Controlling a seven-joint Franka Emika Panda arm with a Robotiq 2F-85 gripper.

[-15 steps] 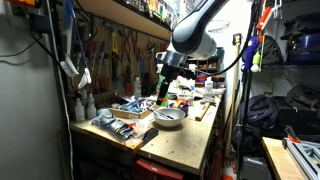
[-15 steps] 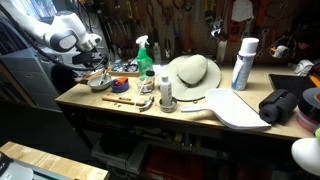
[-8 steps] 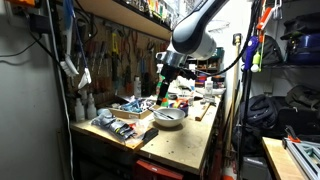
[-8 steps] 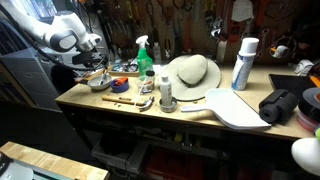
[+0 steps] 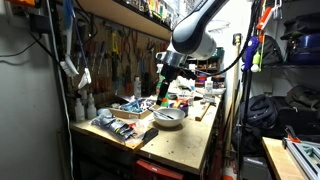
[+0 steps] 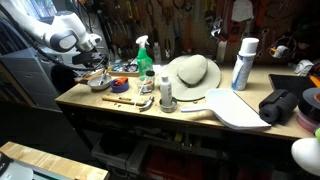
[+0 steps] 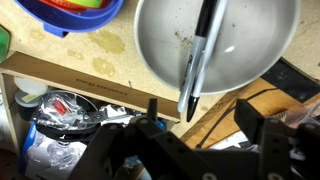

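A light grey bowl (image 7: 215, 40) sits on the wooden workbench (image 7: 90, 65). A dark marker (image 7: 200, 60) lies in the bowl with its tip poking over the near rim. My gripper (image 7: 200, 125) hovers above the bowl's edge, open and empty, with the marker's tip just beyond the gap between the fingers. In both exterior views the gripper (image 5: 165, 90) (image 6: 101, 63) hangs a little above the bowl (image 5: 170, 117) (image 6: 98, 83).
A blue bowl (image 7: 70, 12) with coloured items stands beside the light grey bowl. Plastic packets (image 5: 118, 125) lie near the bench edge. A green spray bottle (image 6: 145, 55), straw hat (image 6: 192, 72), white can (image 6: 243, 63), white dustpan (image 6: 235, 108) and black bag (image 6: 283, 105) sit further along.
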